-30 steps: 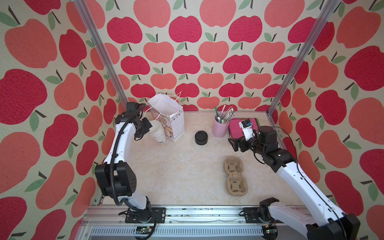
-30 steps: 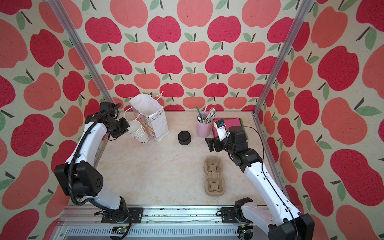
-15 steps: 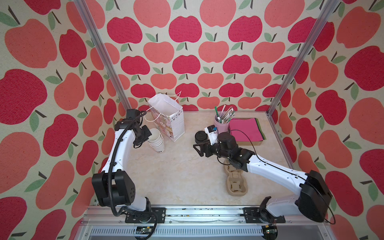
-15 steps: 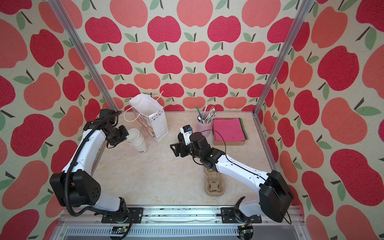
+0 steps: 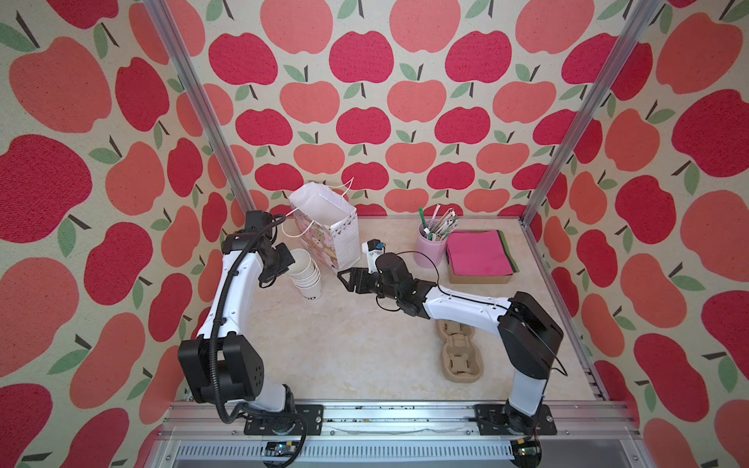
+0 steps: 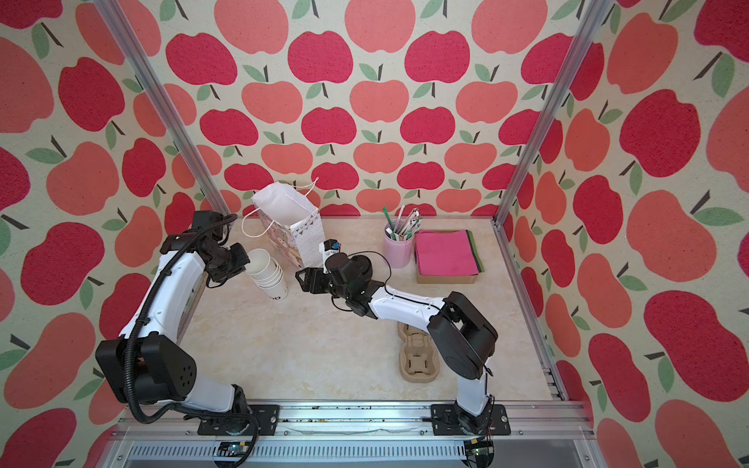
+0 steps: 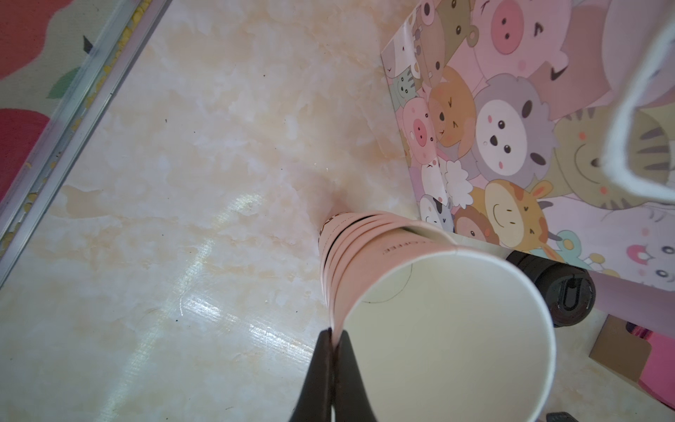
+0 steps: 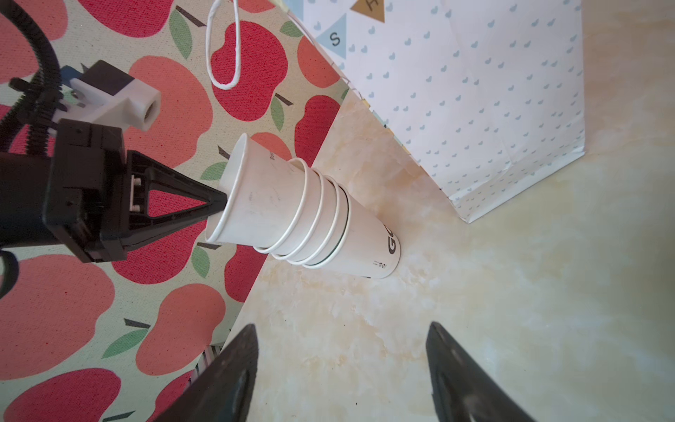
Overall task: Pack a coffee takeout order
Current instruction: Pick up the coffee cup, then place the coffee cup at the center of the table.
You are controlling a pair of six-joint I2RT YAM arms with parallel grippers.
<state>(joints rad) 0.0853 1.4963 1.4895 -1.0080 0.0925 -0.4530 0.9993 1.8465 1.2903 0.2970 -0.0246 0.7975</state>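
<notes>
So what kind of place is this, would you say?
Probably a mock coffee-takeout counter inside a robot test cell: a stack of white paper cups, a pulp cup carrier and a paper gift bag sit on a marble-look table, boxed in by apple-print walls on metal framing.

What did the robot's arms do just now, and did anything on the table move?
The right arm swung from beside the pink napkins across the table, and its open right pincer now faces the stack of cups. The left pincer stayed shut on the top cup by its rim, and the stack shifted a little forward. The bag, straw pot and cardboard carrier did not move.
</notes>
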